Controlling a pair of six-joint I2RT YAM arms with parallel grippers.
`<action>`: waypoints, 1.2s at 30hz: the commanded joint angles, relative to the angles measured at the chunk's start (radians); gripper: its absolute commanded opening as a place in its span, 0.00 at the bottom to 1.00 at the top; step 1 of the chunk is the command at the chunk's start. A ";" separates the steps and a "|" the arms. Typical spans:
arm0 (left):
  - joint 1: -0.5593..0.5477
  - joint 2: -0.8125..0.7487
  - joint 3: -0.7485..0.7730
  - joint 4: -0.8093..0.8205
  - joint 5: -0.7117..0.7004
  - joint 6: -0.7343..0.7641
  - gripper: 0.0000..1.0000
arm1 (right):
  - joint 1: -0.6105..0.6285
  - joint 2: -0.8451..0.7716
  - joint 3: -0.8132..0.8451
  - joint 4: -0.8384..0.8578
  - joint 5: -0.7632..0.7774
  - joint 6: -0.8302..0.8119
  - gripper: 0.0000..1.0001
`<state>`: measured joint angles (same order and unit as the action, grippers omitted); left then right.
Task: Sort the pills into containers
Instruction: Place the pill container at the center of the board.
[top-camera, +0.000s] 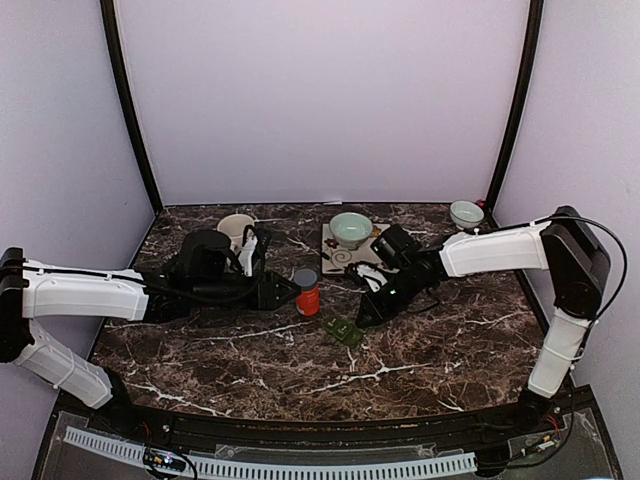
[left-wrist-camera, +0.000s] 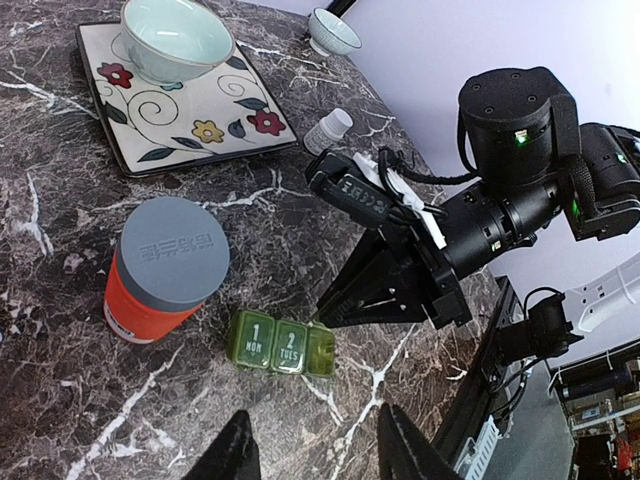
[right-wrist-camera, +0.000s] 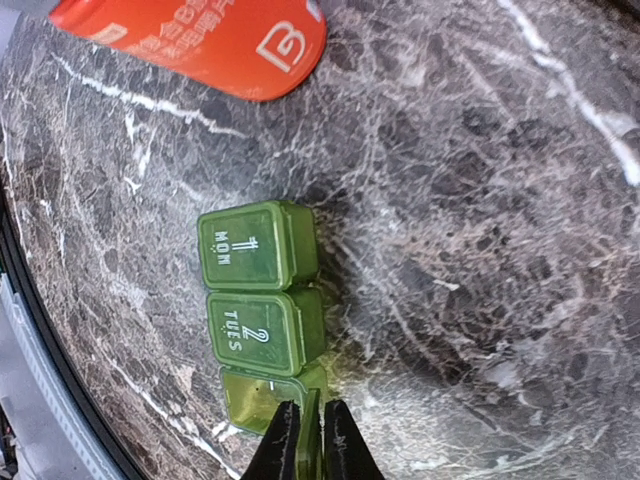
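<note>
Dark marbled bench (top-camera: 430, 350) under lilac walls, from above: the green pill-box strip (top-camera: 343, 331) lies mid-bench, just near-right of an orange bottle (top-camera: 307, 297). Left wrist view: the left gripper (left-wrist-camera: 318, 452) stands spread and empty, the strip just beyond it. Right wrist view: the right gripper (right-wrist-camera: 309, 440), nearly pressed together, pinches the open lid of the strip's end compartment, beside MON and TUES.

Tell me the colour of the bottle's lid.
Grey. The lid shows best in the left wrist view.
</note>
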<state>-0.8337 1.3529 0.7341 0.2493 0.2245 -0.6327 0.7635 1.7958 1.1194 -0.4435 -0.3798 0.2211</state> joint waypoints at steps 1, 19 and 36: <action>0.005 -0.005 -0.010 0.025 0.007 0.002 0.42 | -0.006 -0.018 0.026 -0.035 0.051 -0.033 0.12; 0.005 -0.018 -0.032 0.031 -0.012 -0.007 0.43 | 0.004 -0.061 0.026 -0.034 0.088 -0.022 0.42; 0.016 -0.185 -0.081 -0.003 -0.236 0.035 0.56 | 0.158 -0.278 0.092 -0.005 0.589 -0.050 0.53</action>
<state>-0.8272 1.2346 0.6926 0.2382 0.0986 -0.6151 0.8719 1.6142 1.1912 -0.5152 -0.0441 0.1955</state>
